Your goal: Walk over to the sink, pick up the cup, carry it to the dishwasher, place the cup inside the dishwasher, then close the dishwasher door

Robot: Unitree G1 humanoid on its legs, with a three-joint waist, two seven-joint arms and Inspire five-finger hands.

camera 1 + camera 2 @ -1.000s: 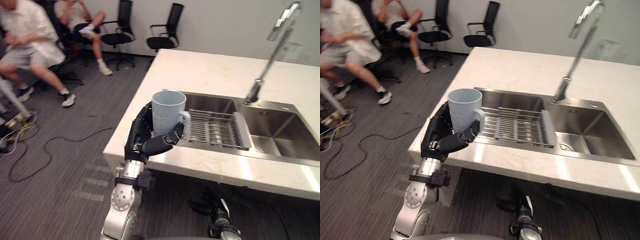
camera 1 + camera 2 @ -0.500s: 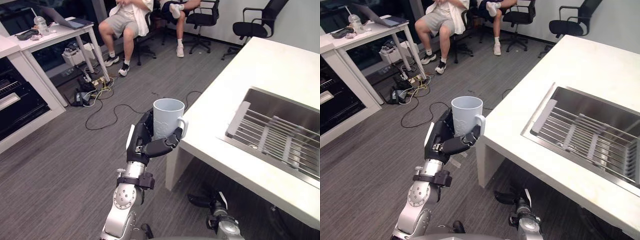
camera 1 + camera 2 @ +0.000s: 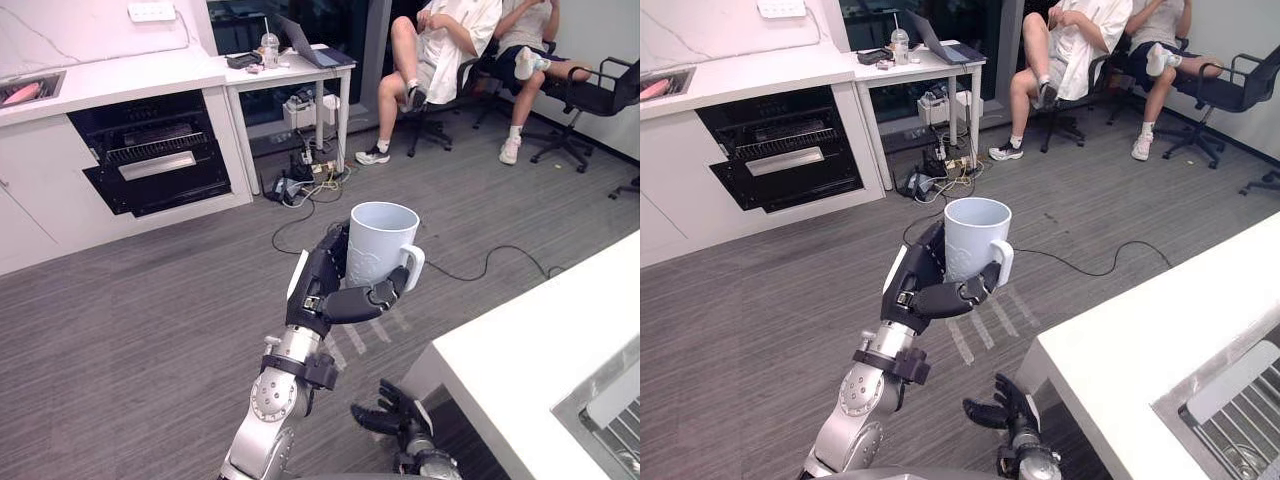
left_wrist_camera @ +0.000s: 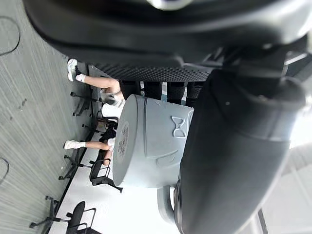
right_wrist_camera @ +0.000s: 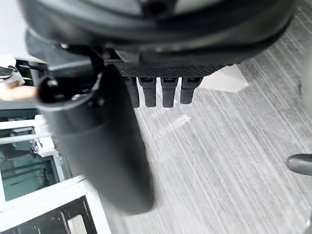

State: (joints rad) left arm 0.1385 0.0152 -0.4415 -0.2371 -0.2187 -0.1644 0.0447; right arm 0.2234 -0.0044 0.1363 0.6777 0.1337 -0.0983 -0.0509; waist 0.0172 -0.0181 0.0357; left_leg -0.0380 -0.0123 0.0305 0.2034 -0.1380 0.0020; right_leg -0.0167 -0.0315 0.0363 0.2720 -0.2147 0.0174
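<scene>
The left robot hand [image 3: 322, 292] is clamped round the pale cup [image 3: 378, 240] (upright, thumb across its front), well apart from what looks like the open dishwasher [image 3: 150, 152]. The right robot hand [image 3: 1006, 408] hangs low, farther from the dishwasher, fingers relaxed apart.

The robot has turned: its left hand [image 3: 325, 285] now holds the cup [image 3: 380, 243] over the floor [image 3: 130, 320], clear of the worktop [image 3: 540, 360], and the dishwasher [image 3: 155, 160] has come into view.
</scene>
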